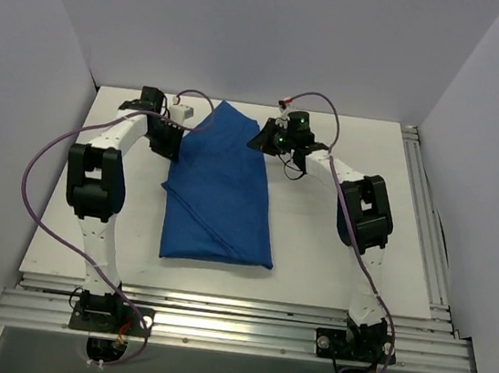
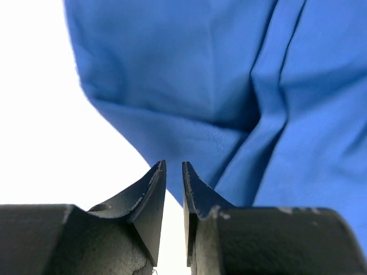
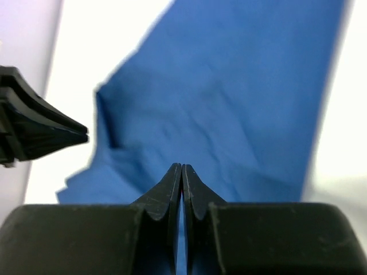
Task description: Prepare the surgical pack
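I see the pack (image 1: 221,192) as a folded blue parcel lying lengthwise in the middle of the white table (image 1: 315,250), its narrower end toward the far wall and its wider end toward the arm bases. Only cloth shows, creased and lapped over itself. The left gripper (image 2: 174,169) sits at the parcel's far-left edge, low over the table, its fingers parted by a thin slit with nothing between them. The right gripper (image 3: 182,167) is at the far-right edge, over the cloth, its fingertips pressed together; I see no cloth pinched there. Both arms reach out to the parcel's far end.
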Tool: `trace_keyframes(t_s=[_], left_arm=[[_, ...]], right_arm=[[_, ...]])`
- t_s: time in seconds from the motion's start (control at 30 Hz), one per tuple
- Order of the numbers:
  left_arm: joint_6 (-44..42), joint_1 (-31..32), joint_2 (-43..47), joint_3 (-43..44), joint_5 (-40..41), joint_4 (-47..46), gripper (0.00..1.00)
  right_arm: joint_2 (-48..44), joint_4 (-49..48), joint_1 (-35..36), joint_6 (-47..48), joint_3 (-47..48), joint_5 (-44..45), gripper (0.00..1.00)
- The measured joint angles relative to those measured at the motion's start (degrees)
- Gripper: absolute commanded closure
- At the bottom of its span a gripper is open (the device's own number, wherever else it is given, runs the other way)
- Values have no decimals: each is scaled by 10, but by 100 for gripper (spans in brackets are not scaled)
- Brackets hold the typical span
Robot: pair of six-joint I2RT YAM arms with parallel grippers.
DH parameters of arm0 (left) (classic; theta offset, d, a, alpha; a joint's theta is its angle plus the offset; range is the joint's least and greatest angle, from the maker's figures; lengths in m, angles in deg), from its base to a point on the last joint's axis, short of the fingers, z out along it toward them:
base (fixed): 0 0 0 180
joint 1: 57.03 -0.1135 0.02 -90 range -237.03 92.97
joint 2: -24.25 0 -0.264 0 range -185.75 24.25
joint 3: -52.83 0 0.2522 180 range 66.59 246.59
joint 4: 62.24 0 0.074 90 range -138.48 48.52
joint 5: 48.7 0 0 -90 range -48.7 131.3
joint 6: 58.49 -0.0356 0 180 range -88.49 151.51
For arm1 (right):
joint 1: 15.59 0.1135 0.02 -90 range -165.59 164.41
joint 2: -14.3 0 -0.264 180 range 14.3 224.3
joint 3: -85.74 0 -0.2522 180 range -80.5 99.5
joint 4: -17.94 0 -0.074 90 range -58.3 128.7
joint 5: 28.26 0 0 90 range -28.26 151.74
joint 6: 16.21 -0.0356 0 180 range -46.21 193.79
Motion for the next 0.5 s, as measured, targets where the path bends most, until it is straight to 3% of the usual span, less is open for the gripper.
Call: trace_keyframes(t_s=[0.2, 0.5], left_arm=[[1, 15, 24, 51, 6, 0, 73], [-15, 129, -2, 61, -7, -4, 73]], right_arm=[[42, -48, -2, -45, 68, -22, 100], [148, -83, -3, -137, 70, -47, 100]])
